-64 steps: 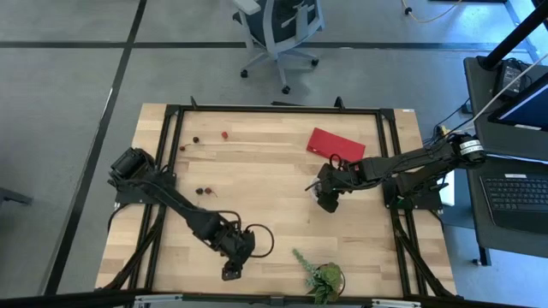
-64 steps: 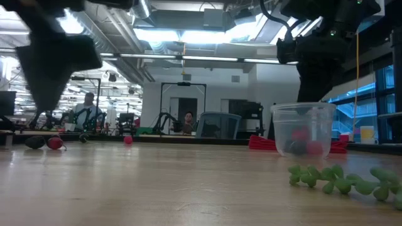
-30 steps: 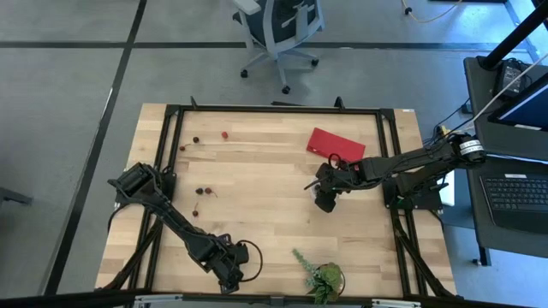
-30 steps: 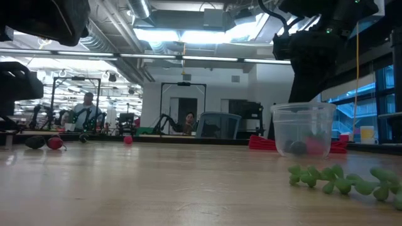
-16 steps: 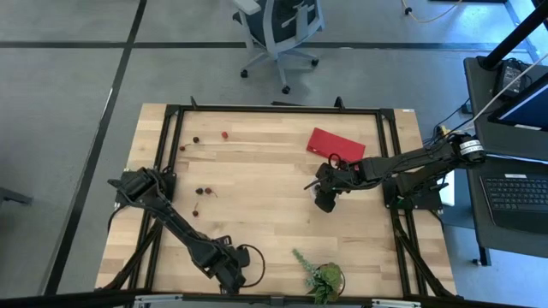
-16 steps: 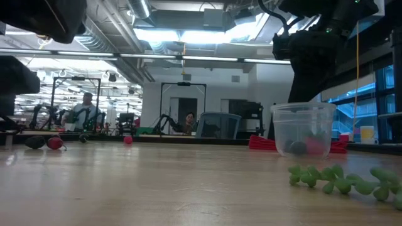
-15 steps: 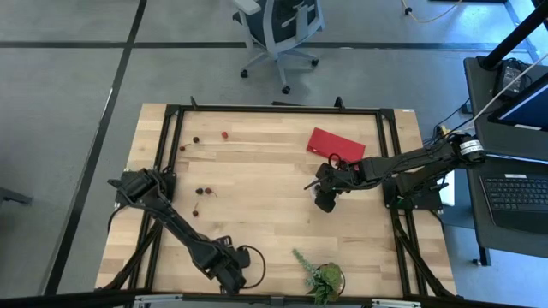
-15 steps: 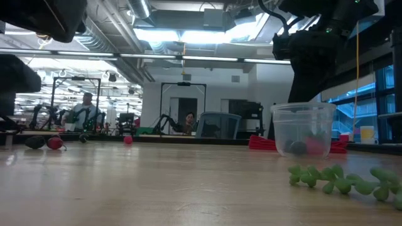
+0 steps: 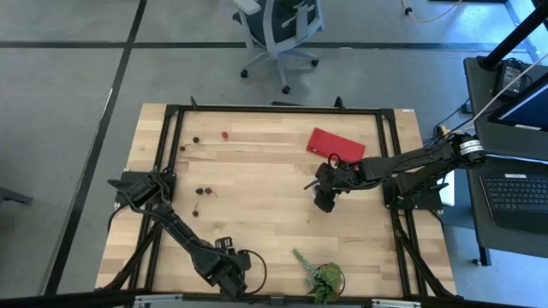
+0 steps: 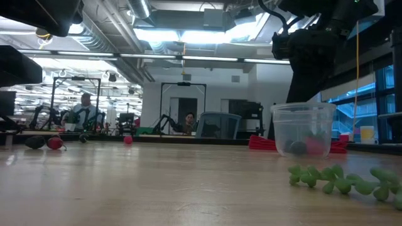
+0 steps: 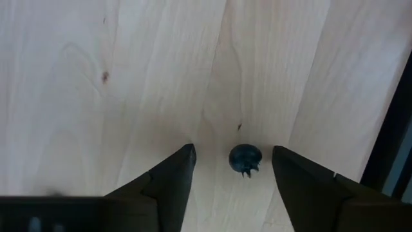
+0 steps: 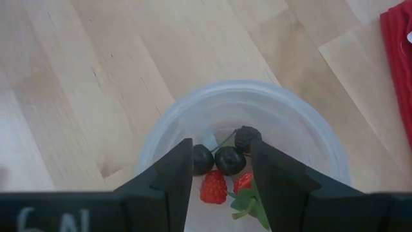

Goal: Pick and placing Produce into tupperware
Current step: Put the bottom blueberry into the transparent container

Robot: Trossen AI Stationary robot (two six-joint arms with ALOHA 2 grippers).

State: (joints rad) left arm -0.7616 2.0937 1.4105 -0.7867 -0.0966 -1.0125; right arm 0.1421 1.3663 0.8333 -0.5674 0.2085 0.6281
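The clear round tupperware stands on the table right of centre and holds several red and dark fruits. My right gripper hovers open just above its mouth. My left gripper is open at the table's near edge, pointing down. One finger stands on either side of a small dark berry that rests on the wood, touching neither. More produce lies on the left half of the table: a red one and dark ones.
A flat red rectangular piece lies beyond the cup toward the far edge. A green leafy plant sits at the near edge, right of my left gripper, and its trailing stem shows in the low view. A black frame borders the table.
My left arm has shifted a little farther toward the table's near edge. The right arm, the cup and the loose fruits have stayed where they were.
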